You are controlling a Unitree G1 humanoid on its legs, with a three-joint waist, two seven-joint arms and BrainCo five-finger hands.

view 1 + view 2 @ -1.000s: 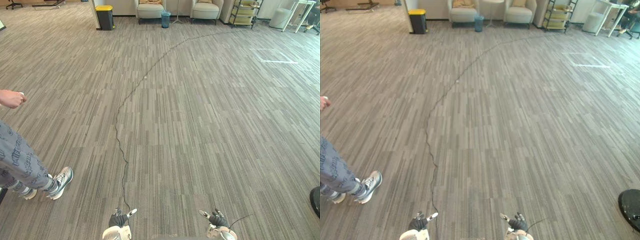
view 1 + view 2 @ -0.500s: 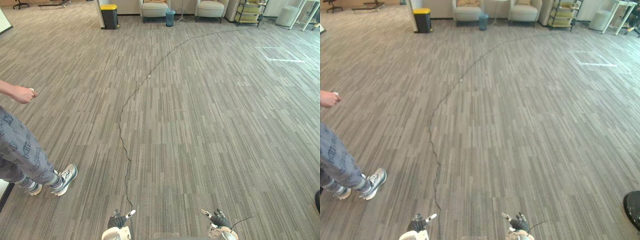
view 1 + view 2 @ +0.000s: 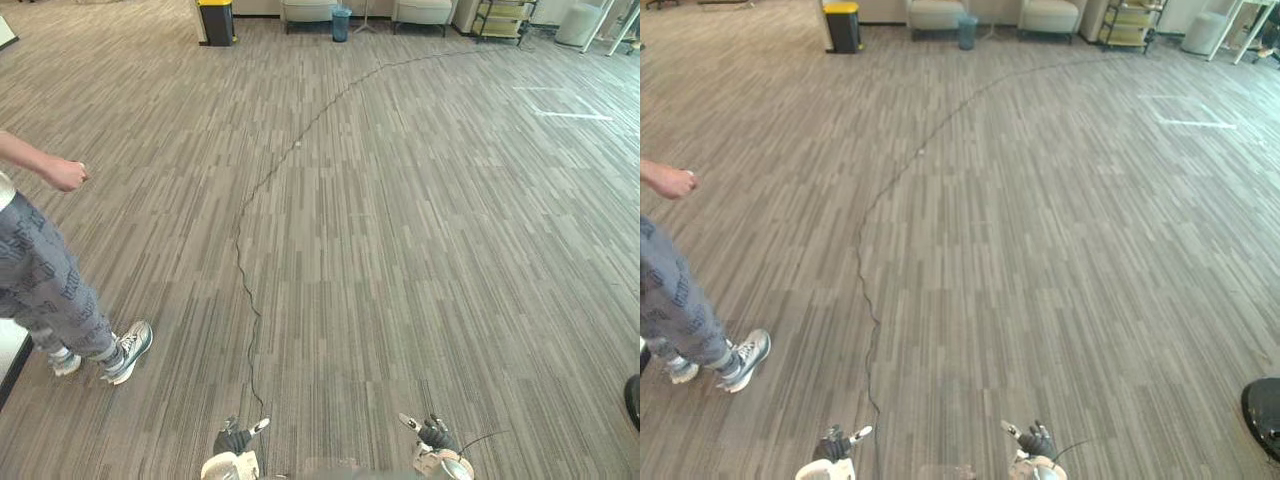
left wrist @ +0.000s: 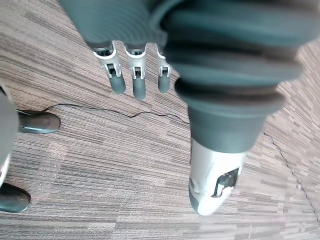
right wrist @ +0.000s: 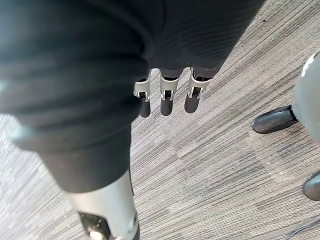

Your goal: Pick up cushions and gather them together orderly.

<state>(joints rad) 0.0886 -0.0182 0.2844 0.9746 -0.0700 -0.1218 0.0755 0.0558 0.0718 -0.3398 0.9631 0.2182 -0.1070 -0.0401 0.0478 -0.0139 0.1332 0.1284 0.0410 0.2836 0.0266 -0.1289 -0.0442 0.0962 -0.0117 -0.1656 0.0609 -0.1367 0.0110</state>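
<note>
Tipping down, the head camera now sees less of the far chairs (image 3: 936, 12). Left hand (image 4: 132, 80) and right hand (image 5: 167, 100) hang open, holding nothing. Where the cushions lie, I cannot tell; searching comes first.

The carpet (image 3: 420, 250) is grey, streaked with darker and paler strips. At eleven o'clock a black bin (image 3: 843, 27) wears a yellow lid; between the far chairs is a teal wastebasket (image 3: 341, 22). At nine o'clock, the person's trousers (image 3: 45, 285) are grey with darker print (sneakers (image 3: 128, 350) grey-white). The left hand (image 4: 135, 75) and right hand (image 5: 167, 95) have silver, dark-tipped fingers.
</note>
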